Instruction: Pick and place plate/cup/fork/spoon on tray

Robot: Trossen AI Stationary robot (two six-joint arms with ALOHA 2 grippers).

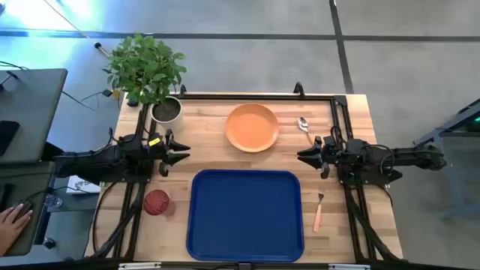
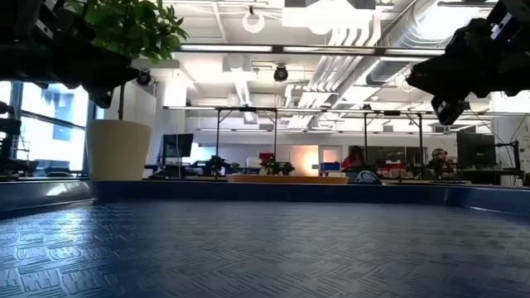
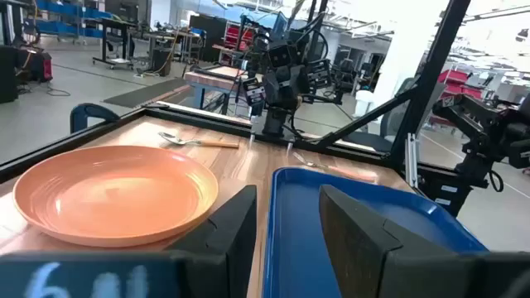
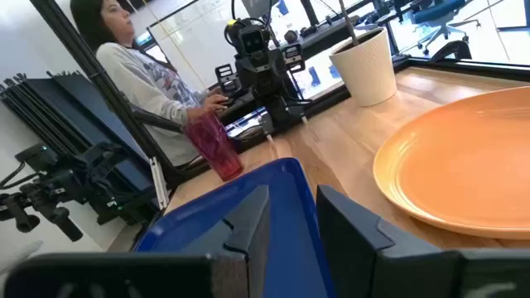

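Observation:
The orange plate (image 1: 253,127) lies flat on the table beyond the blue tray (image 1: 245,214). The dark-red cup (image 1: 156,202) stands upright left of the tray. The spoon (image 1: 304,127) lies right of the plate. The fork (image 1: 319,213) lies right of the tray. My left gripper (image 1: 182,154) hovers at the table's left, open and empty, pointing right. My right gripper (image 1: 302,157) hovers at the right, open and empty, pointing left. The plate also shows in the left wrist view (image 3: 112,190) and the right wrist view (image 4: 464,161), and the cup in the right wrist view (image 4: 215,145).
A potted plant (image 1: 154,75) in a white pot stands at the table's far left corner. A black frame (image 1: 255,96) runs along the table's far edge and sides. A person (image 4: 145,79) sits beyond the table's left side, a hand (image 1: 13,225) showing there.

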